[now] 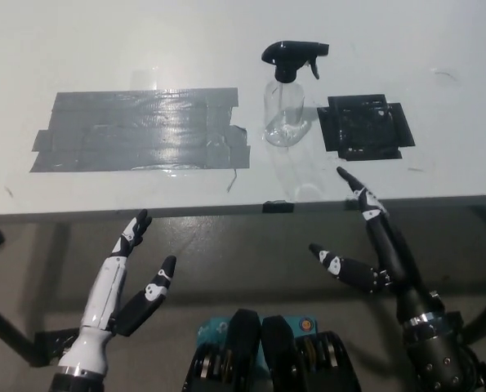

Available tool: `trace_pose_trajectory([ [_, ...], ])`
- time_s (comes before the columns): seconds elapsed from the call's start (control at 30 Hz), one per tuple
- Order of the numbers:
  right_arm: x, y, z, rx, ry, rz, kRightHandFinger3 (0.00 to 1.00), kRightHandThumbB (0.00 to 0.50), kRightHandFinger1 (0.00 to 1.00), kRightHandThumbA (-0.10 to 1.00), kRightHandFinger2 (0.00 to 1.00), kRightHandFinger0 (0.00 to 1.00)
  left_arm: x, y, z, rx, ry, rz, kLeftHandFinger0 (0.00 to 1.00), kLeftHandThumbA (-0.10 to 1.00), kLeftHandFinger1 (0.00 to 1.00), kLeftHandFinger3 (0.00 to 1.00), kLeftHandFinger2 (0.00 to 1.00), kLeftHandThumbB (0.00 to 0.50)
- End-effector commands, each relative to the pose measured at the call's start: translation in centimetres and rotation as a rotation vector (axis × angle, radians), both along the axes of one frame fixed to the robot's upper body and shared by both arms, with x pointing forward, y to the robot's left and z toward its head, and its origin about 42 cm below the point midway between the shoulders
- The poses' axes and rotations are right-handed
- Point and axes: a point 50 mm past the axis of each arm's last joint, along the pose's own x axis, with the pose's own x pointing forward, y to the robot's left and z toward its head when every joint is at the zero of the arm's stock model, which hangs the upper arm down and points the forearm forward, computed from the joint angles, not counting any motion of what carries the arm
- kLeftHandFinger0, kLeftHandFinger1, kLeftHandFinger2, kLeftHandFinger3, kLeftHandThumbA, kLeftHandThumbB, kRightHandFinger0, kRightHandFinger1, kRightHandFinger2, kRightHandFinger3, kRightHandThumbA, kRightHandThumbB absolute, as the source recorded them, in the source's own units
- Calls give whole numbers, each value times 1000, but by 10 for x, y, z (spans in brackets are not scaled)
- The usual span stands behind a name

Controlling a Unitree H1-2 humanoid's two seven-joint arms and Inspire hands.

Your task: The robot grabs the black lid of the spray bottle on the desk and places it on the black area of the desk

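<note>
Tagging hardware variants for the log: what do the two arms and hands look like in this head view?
Left hand: white shell along the forearm and back, with black fingers and small white patches near the tips. Right hand: black throughout, slim segmented fingers with small white or silver patches, on a black arm with a ribbed metallic wrist collar and round bolt heads. No loose cables visible.

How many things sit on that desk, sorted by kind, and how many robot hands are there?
Spray bottle: 1
Taped areas: 2, a large grey patch and a small black patch
Robot hands: 2, white left hand, black right hand
Total: 5
</note>
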Motion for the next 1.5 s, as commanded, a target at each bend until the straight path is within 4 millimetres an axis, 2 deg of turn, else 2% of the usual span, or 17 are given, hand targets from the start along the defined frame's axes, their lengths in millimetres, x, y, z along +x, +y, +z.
trace_pose_trajectory([
  [0.0,1,-2,54,-72,-254,-68,1000,177,1000,835,1000,1000,-1,1,9,-17,-76,11,1000,671,1000,1000,1000,0],
  [0.07,2,-2,63,-102,-280,-91,1000,183,1000,840,1000,1000,-1,1,8,-14,-78,12,1000,673,1000,1000,1000,0],
  [0.1,7,-1,75,-136,-301,-115,1000,207,1000,848,1000,1000,-3,1,8,-14,-69,15,1000,682,1000,1000,1000,0],
  [0.2,18,0,98,-205,-311,-161,1000,239,1000,887,1000,1000,-4,1,8,-5,-69,11,1000,682,1000,1000,1000,0],
  [0.27,26,0,109,-226,-323,-182,1000,272,1000,921,1000,1000,-3,1,8,-7,-70,10,1000,683,1000,1000,1000,0],
  [0.33,34,2,119,-235,-327,-198,1000,284,1000,920,1000,1000,-3,1,8,-11,-67,10,1000,683,1000,1000,1000,0],
  [0.37,47,4,133,-256,-334,-213,1000,303,1000,925,1000,1000,-2,1,8,-16,-68,9,1000,678,1000,1000,1000,0],
  [0.4,49,5,135,-262,-333,-217,1000,304,1000,927,1000,1000,-2,1,8,-17,-67,10,1000,674,1000,1000,1000,0],
  [0.5,77,14,152,-305,-352,-235,1000,318,1000,831,1000,1000,-2,1,8,-13,-66,8,1000,669,1000,1000,1000,0],
  [0.57,90,20,161,-328,-352,-234,1000,328,1000,828,1000,1000,-2,2,8,-11,-63,10,1000,667,1000,1000,1000,0],
  [0.7,112,31,171,-359,-338,-239,1000,344,1000,794,1000,1000,-2,1,8,8,-61,8,1000,697,1000,1000,1000,0],
  [0.83,133,45,178,-413,-309,-237,1000,401,1000,868,1000,1000,-1,0,8,4,-63,5,1000,709,1000,1000,1000,0],
  [0.87,140,52,181,-424,-299,-229,1000,421,1000,868,1000,1000,0,0,8,-6,-61,7,1000,710,1000,1000,1000,0],
  [1.03,156,62,186,-463,-266,-224,1000,468,1000,858,1000,1000,0,-1,11,10,-67,2,1000,717,1000,1000,1000,0],
  [1.23,173,73,192,-542,-235,-243,1000,493,1000,925,1000,1000,1,-1,15,23,-67,1,1000,746,1000,1000,1000,0],
  [1.47,182,78,191,-587,-221,-253,1000,495,1000,897,1000,1000,3,-1,18,33,-80,-9,1000,747,1000,1000,1000,0],
])
